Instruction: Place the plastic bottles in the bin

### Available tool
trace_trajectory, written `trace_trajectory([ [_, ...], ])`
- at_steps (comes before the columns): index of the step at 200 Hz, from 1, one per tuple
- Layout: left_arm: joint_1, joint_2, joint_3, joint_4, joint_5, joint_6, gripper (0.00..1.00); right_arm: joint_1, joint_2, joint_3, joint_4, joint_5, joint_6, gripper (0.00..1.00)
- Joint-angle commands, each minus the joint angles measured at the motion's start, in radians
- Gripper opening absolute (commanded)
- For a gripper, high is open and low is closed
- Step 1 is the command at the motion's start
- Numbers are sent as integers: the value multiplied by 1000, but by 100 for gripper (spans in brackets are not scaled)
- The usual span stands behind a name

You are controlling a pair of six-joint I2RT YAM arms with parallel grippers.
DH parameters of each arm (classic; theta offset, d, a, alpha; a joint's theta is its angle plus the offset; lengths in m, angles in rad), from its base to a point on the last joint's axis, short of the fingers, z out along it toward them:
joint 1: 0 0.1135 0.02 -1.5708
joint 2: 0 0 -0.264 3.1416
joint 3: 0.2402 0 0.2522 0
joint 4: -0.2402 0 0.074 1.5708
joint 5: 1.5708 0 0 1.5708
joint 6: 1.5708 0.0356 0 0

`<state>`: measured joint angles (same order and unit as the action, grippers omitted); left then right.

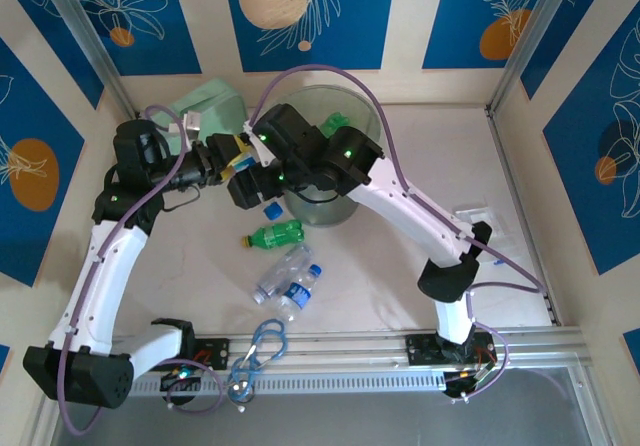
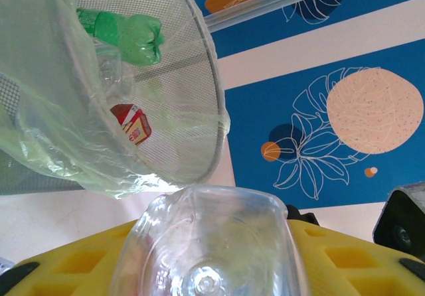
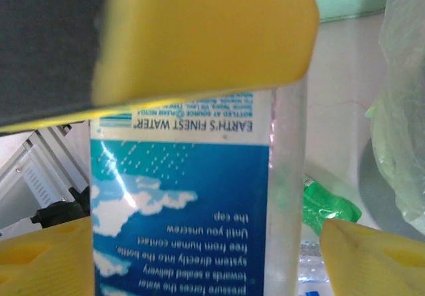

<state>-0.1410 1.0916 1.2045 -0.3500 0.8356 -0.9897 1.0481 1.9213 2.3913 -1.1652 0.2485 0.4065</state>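
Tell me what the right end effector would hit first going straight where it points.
The clear blue-labelled bottle, between its open fingers and gripped by the left end effector. Contact looks very near, though depth is unclear.

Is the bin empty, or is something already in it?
Not empty: a green bottle lies inside the bin, with a red-labelled item below it.

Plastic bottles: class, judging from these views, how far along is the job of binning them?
Done: at least one binned green bottle lies inside the bin. In hand: the left gripper has its jaws shut on a blue-labelled bottle beside the bin, and the right gripper is open around it. Left: a loose green bottle and two clear bottles on the table.
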Motion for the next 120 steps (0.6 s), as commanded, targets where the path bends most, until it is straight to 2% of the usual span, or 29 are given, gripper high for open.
trace_trajectory([
  [1, -13, 1, -2, 53, 37, -14, 51, 10, 16, 43, -32, 12, -23, 79],
  [27, -14, 6, -6, 69, 43, -27, 53, 10, 18, 48, -30, 14, -22, 71],
  [41, -14, 7, -5, 72, 39, -31, 58, 10, 15, 46, -30, 19, -20, 67],
  [68, -14, 0, -3, 95, 23, -20, 84, 7, 7, 45, -30, 28, -14, 63],
  [77, -14, -9, -6, 109, 10, -12, 99, 3, 2, 44, -31, 35, -9, 62],
  [95, -11, -20, 15, 80, -38, 17, 100, -11, -5, 43, -35, 47, 0, 61],
  [120, -11, -30, 51, 28, -117, 60, 100, -37, -24, 31, -33, 50, 18, 53],
])
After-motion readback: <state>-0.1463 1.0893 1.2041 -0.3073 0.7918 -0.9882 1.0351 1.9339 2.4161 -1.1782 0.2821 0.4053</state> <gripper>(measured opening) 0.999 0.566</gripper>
